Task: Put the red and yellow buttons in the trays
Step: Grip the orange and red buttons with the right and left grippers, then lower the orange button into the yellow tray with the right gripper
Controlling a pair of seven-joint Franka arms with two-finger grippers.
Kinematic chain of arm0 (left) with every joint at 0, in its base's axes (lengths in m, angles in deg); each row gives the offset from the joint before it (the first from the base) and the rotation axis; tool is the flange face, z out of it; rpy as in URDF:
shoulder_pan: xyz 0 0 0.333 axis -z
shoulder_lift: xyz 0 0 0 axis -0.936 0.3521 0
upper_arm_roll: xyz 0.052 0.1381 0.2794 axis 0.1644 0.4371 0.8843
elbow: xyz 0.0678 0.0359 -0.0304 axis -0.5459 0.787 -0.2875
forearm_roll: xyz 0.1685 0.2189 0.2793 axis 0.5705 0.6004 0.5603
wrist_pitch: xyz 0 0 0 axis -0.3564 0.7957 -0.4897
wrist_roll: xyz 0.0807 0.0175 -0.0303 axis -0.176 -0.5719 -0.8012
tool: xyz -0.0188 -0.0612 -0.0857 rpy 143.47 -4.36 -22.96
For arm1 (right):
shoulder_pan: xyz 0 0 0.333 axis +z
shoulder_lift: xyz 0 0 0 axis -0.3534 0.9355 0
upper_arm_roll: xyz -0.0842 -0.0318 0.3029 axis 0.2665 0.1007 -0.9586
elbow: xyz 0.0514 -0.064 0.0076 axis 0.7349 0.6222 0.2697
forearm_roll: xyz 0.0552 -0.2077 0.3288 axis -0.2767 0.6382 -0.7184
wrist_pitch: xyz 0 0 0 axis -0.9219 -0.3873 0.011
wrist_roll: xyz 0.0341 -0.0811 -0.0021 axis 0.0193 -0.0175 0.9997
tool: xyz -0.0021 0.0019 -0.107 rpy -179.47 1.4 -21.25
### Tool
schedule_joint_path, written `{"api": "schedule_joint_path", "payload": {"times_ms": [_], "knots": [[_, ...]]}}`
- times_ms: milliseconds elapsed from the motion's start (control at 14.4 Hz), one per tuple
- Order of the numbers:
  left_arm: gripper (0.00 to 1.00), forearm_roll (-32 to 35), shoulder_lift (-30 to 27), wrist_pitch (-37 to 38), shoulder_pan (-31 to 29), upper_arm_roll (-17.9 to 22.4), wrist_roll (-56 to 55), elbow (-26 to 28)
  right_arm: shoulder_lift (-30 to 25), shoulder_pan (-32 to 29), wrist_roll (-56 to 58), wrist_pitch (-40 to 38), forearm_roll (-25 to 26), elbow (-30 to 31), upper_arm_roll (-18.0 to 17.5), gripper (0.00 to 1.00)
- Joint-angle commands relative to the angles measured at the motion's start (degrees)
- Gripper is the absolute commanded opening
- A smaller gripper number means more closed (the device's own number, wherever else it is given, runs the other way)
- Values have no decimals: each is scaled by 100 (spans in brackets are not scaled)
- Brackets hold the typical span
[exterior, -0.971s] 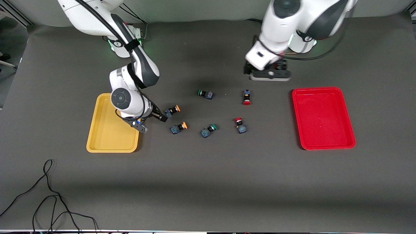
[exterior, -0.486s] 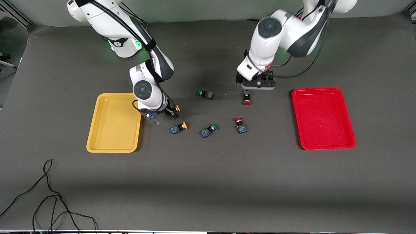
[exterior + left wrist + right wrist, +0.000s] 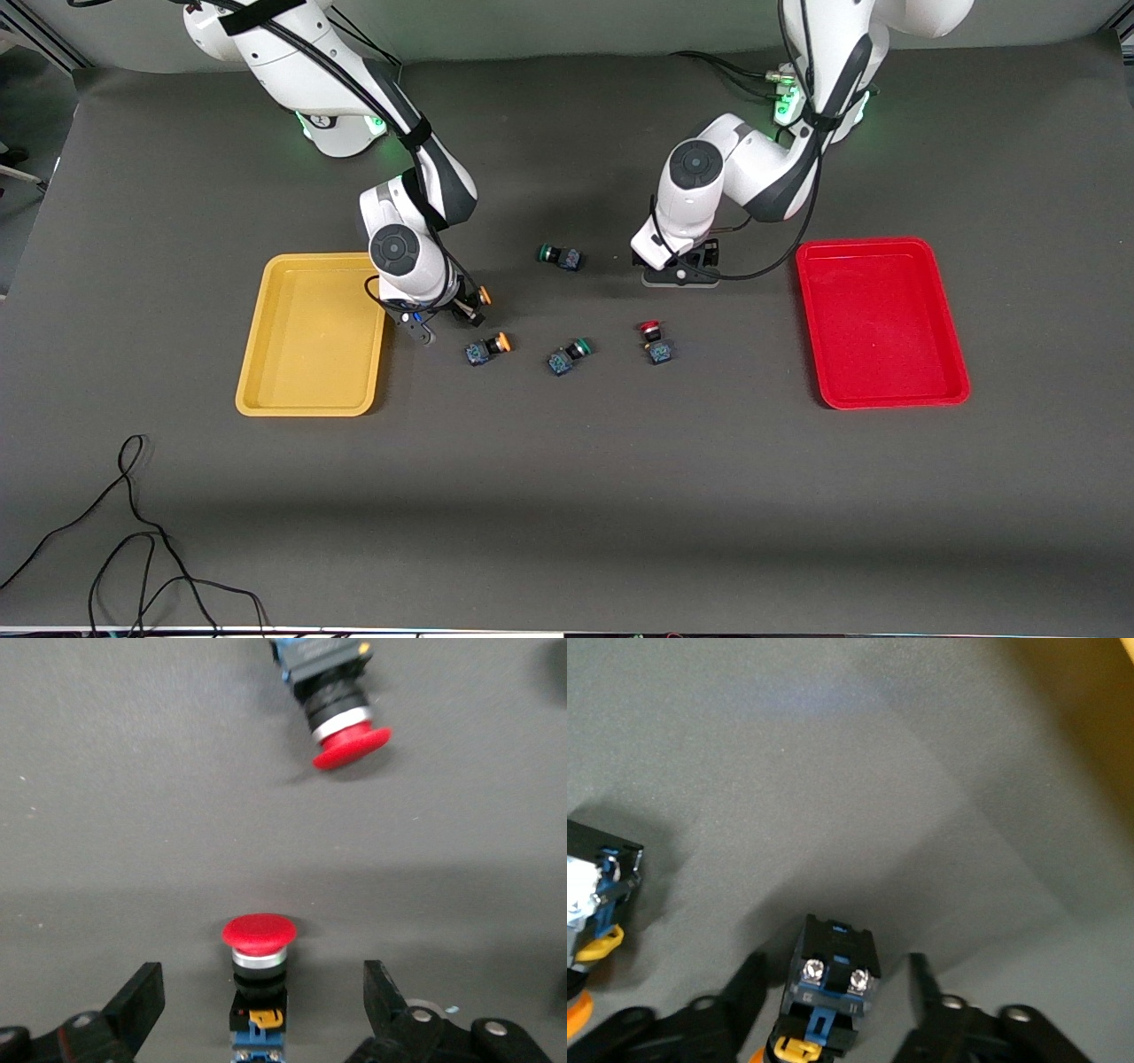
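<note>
Now, in the front view, the right gripper (image 3: 450,321) sits low on the table just beside the yellow tray (image 3: 310,390), mid-height in the frame, with the first yellow button (image 3: 480,298) at its fingertips. The second yellow button (image 3: 487,347) lies a little lower in the frame. The left gripper (image 3: 680,275) hovers over the table above the frame's centre, covering what lies beneath it. The second red button (image 3: 654,341) lies below it, well apart from the red tray (image 3: 877,390). Two green buttons (image 3: 560,257) rest between the arms.

From the left wrist view, the left gripper (image 3: 261,1010) stands spread wide, fingers (image 3: 142,1001) clear on both sides of the first red button (image 3: 259,935); the second red button (image 3: 341,718) lies apart.

From the right wrist view, the right gripper (image 3: 833,992) brackets the first yellow button's blue base (image 3: 833,970) closely, slim gaps showing on each side. Both trays hold no buttons.
</note>
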Motion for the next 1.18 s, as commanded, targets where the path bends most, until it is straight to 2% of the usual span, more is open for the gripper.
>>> {"api": "schedule_joint_path", "payload": {"times_ms": [0,69,139,416,486,694,902,1110], "knots": [[100,122,299,-195,75,64,-148,-65,8,49,41,47,-117,-14,35,0],[98,122,369,-257,75,55,-156,-65,8,49,50,55,-117,-14,35,0],[88,113,405,-275,75,55,-156,-65,8,49,50,55,-56,-23,35,0],[23,96,440,-258,66,55,-200,-73,-131,-4,357,-215,-47,-40,105,0],[15,70,432,-223,57,55,-200,-91,-254,-4,453,-452,-47,-66,175,0],[11,43,195,5,5,90,-200,-187,-851,5,1110,-1575,-47,-190,692,0],[11,-62,-419,1057,-285,64,-130,-616,-1484,22,1877,-2718,-3,-155,1413,0],[11,-422,-1130,2025,-723,99,369,-1031,-1670,31,2045,-2863,531,178,1757,0]]}}
